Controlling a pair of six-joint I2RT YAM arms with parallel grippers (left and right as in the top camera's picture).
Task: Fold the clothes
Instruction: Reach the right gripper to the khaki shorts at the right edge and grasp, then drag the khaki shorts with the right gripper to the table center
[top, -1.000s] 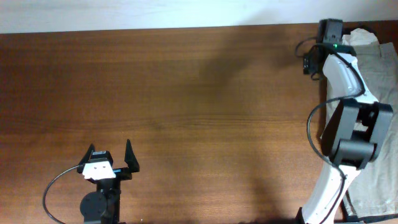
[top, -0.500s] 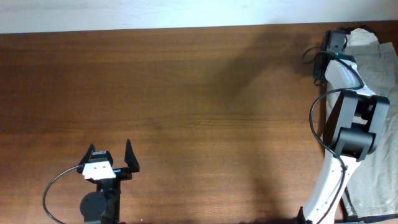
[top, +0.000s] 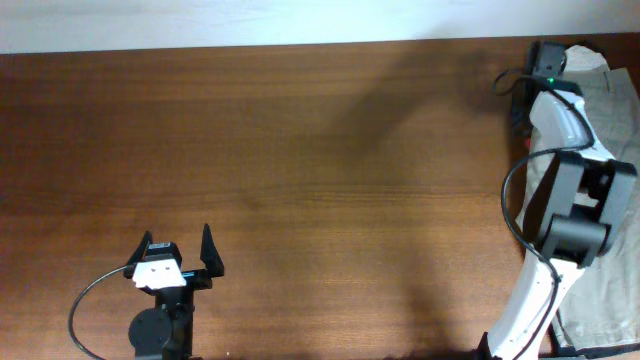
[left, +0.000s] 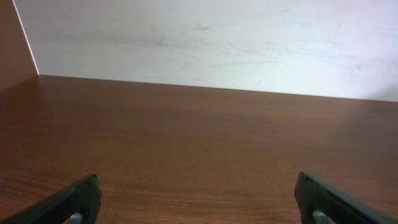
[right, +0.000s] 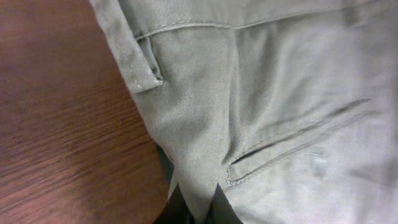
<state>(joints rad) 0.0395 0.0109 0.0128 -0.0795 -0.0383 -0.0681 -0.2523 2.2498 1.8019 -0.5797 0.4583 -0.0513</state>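
2 arms here, only 1 busy. Over the last second the right arm has slid its wrist a bit further out toward 2 o'clock, so it now sits right over the top corner of the shorts. They lie mostly flat along the 3 o'clock edge of the table, running off the side of the overhead view.

In the wrist view the right gripper looks pinched shut on a little peak of khaki just below the waistband and beside a pocket seam. The cloth tents down between the 2 dark fingertips, so I'd call that a grab.

The left gripper hasn't budged: parked at 7 o'clock, fingers spread wide, nothing between them, well apart from the shorts.

My read is that folding hasn't really started. The shorts probably need dragging toward the middle first, and a 1-point pinch may bunch them up.
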